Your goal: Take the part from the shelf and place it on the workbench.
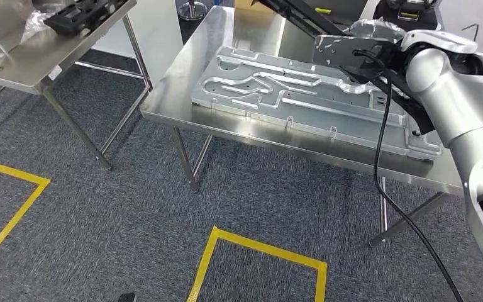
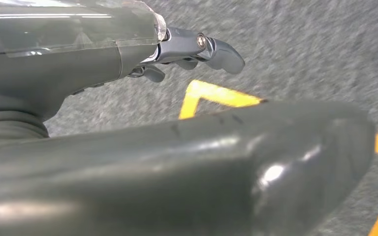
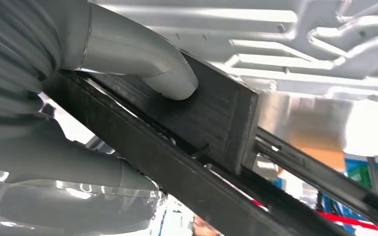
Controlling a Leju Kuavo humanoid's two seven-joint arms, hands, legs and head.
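Observation:
A long black part (image 1: 302,19) hangs tilted over the steel workbench (image 1: 182,116), held by my right hand (image 1: 377,44). In the right wrist view the thick grey thumb of my right hand (image 3: 128,54) presses on the black part (image 3: 211,118), with the fingers wrapped around its other side. Below the part, a large machined aluminium plate (image 1: 302,94) lies flat on the bench, and the same aluminium plate (image 3: 300,44) is close behind the part. My left hand (image 2: 128,147) hangs over the carpet and holds nothing, its dark fingers (image 2: 216,51) apart from the thumb.
A second steel table (image 1: 38,56) stands at the far left with a black frame (image 1: 85,16) and plastic wrap on it. Yellow tape (image 1: 258,251) marks squares on the grey carpet. A black cable (image 1: 383,189) hangs from my right arm past the bench's front edge.

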